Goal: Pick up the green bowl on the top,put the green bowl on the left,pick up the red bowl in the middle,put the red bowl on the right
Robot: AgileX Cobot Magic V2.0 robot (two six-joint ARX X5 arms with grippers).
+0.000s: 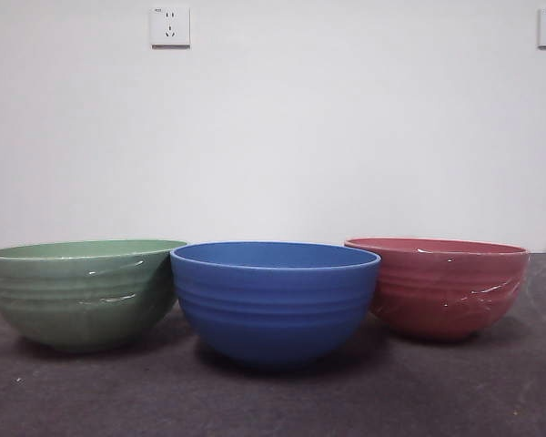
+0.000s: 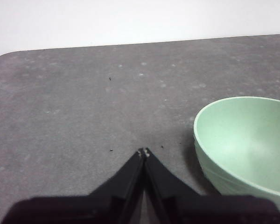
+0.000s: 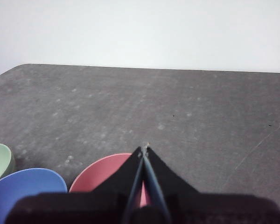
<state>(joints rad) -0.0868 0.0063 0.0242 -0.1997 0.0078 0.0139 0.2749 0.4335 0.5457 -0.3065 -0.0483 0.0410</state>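
Now green bowl (image 1: 77,293), blue bowl (image 1: 275,300), red bowl (image 1: 441,287) apart (seemingly empty); both hands closed.

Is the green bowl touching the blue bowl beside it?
Cannot tell. In the front view the blue bowl overlaps the green bowl at the rim, hiding any gap or contact; the wrist views show no meeting point either.

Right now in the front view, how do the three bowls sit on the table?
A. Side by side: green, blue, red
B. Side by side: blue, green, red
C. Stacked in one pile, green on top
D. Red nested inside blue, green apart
A. The green bowl, the blue bowl and the red bowl each stand alone on the table, with blue in the middle and none nested.
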